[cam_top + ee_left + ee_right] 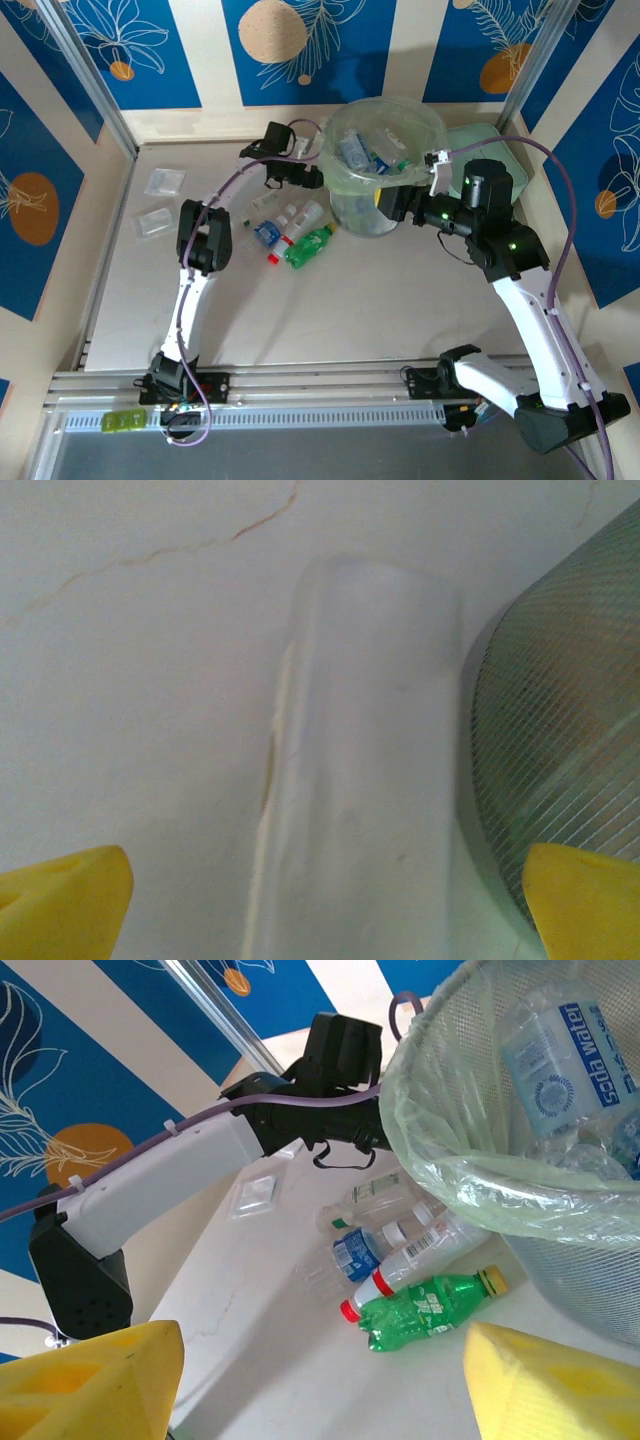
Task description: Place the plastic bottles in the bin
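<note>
Right tool (pixel 322 1352) gapes empty beside the bin (pixel 480 1180); left tool (pixel 325 880) spread astride a clear bottle (pixel 370 730)

— On the table (pixel 270 1350)?
— A green bottle (pixel 425 1310), yellow-capped, just beside the bin (pixel 580 1270); a red-capped clear bottle (pixel 405 1263) against it; a blue-labelled bottle (pixel 355 1253) next to that.
— In the bin?
— A soda water bottle (pixel 560 1050); the right gripper (pixel 320 1390) has its yellow fingertips (pixel 90 1380) apart, nothing between.
</note>
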